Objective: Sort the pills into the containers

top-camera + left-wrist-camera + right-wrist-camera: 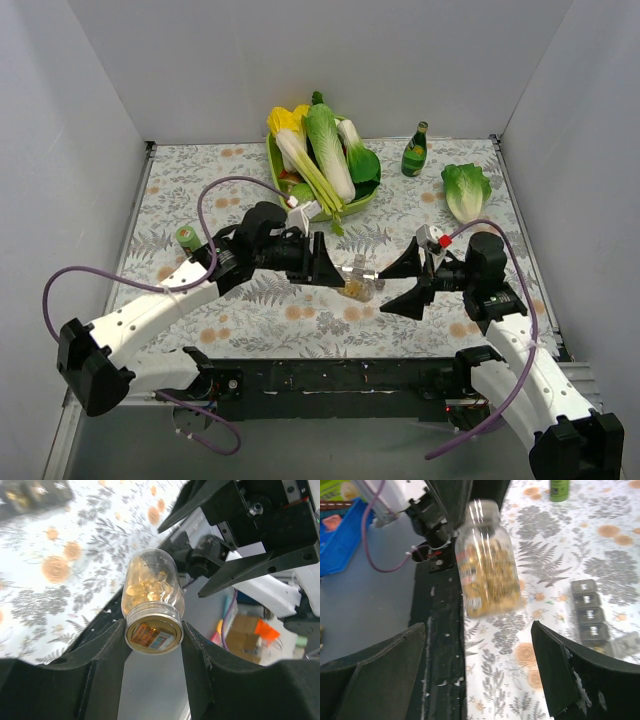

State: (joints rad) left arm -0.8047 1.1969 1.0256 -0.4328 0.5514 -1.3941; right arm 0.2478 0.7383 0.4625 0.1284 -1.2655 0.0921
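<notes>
Left gripper (153,635) clamps pill bottle (150,592) by its cap end above mid-table (620,555), right gripper (477,675) spread wide just right of it, containers (589,611) lying flat on table close by.

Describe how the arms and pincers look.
The left arm and right arm have white links, black joints and looping purple cables. The left pincer and right pincer are black, with broad wedge-shaped fingers.

Blurred pill bottle (489,565), full of yellow pills, just ahead of the right gripper (478,626), fingers spread wide. The containers (590,617) lie right of the bottle, green can (559,489) beyond.
</notes>
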